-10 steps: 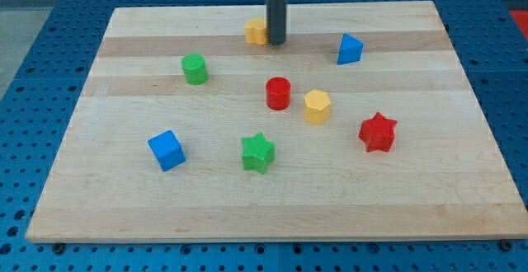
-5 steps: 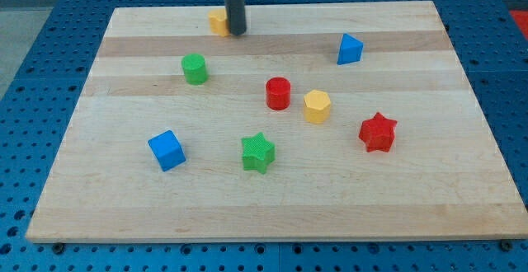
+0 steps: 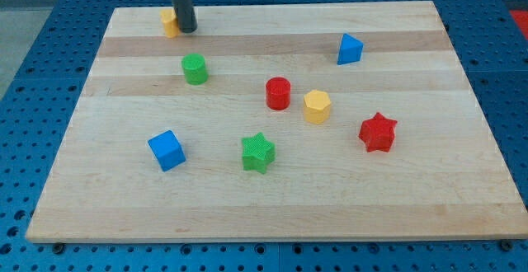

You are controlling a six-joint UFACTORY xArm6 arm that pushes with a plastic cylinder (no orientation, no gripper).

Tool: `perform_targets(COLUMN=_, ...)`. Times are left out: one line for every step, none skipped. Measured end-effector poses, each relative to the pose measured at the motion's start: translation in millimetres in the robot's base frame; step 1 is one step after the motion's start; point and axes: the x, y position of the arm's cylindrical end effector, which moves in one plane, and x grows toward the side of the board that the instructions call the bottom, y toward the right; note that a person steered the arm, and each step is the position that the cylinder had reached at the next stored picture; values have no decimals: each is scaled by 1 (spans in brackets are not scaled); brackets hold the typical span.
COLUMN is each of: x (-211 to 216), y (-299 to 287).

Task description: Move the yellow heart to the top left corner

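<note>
In the camera view, the yellow heart lies near the top edge of the wooden board, some way in from the top left corner, and only part of it shows because the rod covers its right side. My tip sits directly against the heart's right side, touching it, so the heart is on the view's left of the tip. The rod stands upright, coming straight down from the view's top edge, and its upper part runs out of the picture. There is no hand on this arm to open or close; the tip simply presses against the block and grasps nothing.

Below the heart, toward the left edge, stands 1 green cylinder. Near the board's middle are 1 red cylinder and, just beside it on the view's right, 1 yellow hexagonal block. A blue triangular block lies toward the top right corner. A red star sits closer to the right edge. Toward the bottom edge lie a green star and, nearer the left edge, a blue cube.
</note>
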Motion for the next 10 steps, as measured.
perform_targets(x=4, y=-19)
perform_targets(x=-3, y=-35)
perform_targets(x=-13, y=-44)
perform_targets(x=-27, y=-46)
perform_targets(x=-46, y=-31)
perform_targets(x=-46, y=-41)
perform_targets(x=-46, y=-56)
perform_targets(x=-46, y=-55)
perform_targets(x=-46, y=-54)
perform_targets(x=-46, y=-54)
